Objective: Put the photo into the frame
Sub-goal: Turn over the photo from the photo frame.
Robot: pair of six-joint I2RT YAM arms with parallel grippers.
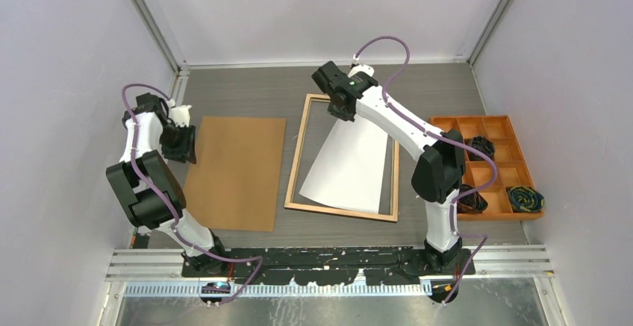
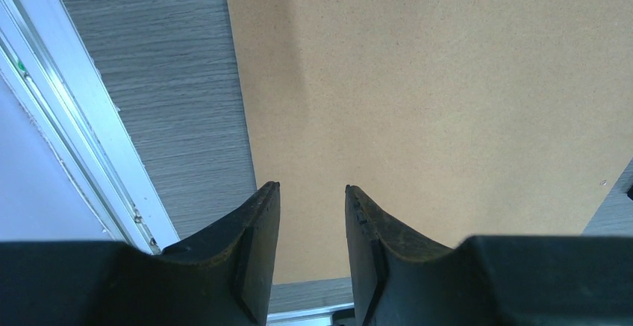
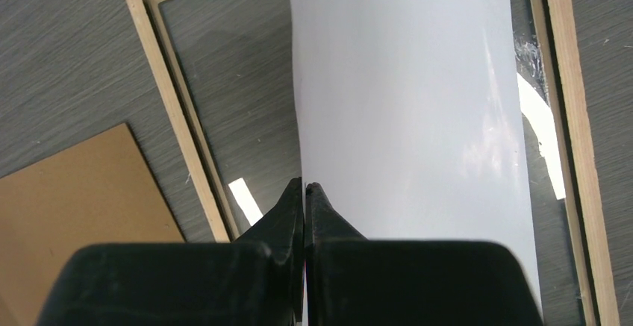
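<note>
The frame (image 1: 340, 212) lies back-up with the photo (image 1: 351, 169) slanting white-side-up over its opening, not yet laid flat inside, one edge pinched in the right gripper (image 3: 305, 186)'s closed jaws, while the left gripper (image 2: 312, 188) hangs partly open, empty

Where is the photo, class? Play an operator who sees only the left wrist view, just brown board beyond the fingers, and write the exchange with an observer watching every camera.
Observer: The photo is white side up over the frame, to the right of your board.
Operator: Is it lying flat in there?
Observer: No. The right gripper is shut on its left edge and holds that edge raised, while the near edge sits low inside the frame.
</note>
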